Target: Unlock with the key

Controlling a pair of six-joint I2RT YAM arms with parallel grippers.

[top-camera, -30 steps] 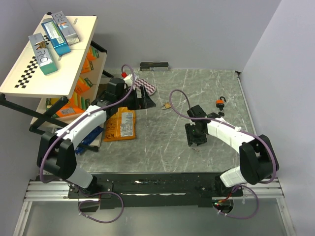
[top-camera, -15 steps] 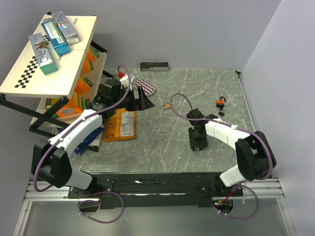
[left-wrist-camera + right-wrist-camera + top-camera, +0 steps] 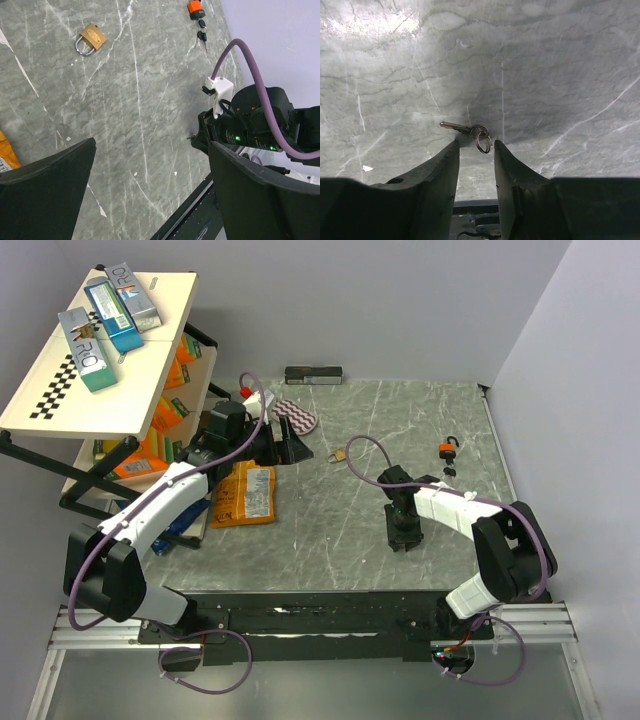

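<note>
The right tool (image 3: 405, 535) stands on or just above the desk (image 3: 330, 530), right of centre in the lower half of the top view, pointing down at the grey marbled surface. In the right wrist view its 2 fingers (image 3: 440, 165) stand apart with a narrow gap between the tips. The key (image 3: 457, 126), a small metal key on a ring (image 3: 483, 138), lies flat on the desk at those tips. Its blade points to the left of the frame, just above the left-hand fingertip, and the ring sits in the gap. We cannot tell whether either pad touches the ring, and we see no grip on it.

The left tool (image 3: 288, 445) hangs left of centre in the upper half of the top view. In the left wrist view its 2 fingers (image 3: 45, 195) are spread wide over bare desk.

A brass padlock (image 3: 91, 37) lies flat in the upper left of the left wrist view, well apart from the key. An orange-red padlock (image 3: 195, 7) lies at the top edge of that view, with 2 black-headed keys (image 3: 201, 30) just below it. In the top view the orange-red padlock and these 2 keys sit near the right edge of the desk, above the right tool and apart from it.

An orange packet (image 3: 245, 492) lies on the desk below the left tool, near the foot of the shelf rack (image 3: 130, 370). The top board of the rack carries several boxes (image 3: 105, 305). A dark bar (image 3: 314, 375) lies at the far edge of the desk, top centre.
</note>
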